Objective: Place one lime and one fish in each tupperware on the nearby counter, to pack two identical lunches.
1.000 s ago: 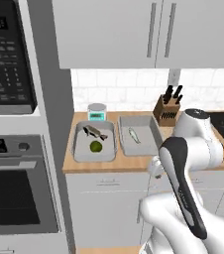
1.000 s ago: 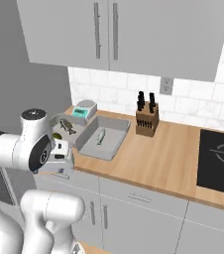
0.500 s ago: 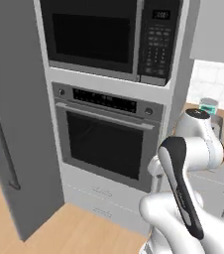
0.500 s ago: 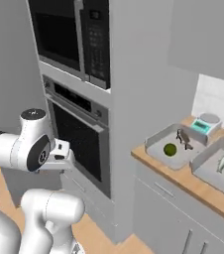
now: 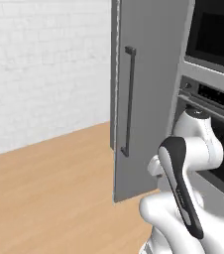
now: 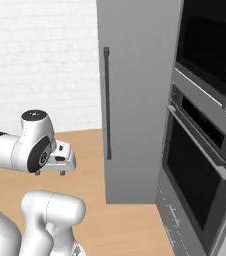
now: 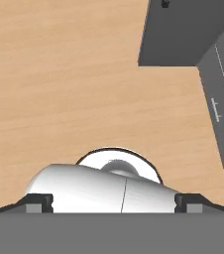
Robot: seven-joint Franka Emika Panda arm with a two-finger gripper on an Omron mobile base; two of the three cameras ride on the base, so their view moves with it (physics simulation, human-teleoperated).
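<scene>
The gripper [image 6: 49, 173] hangs tucked close to the arm, pointing down at bare wood floor [image 7: 64, 89], its fingertips [image 7: 38, 202] set wide apart with nothing between them. No lime, fish, tub or counter is in sight here, so where they lie cannot be told. Ahead stands a tall grey cabinet [image 6: 135, 90] with a long dark handle [image 5: 128, 100]. Just right of it is a built-in oven [image 6: 197, 175], and left of it a white brick wall [image 5: 44, 69].
</scene>
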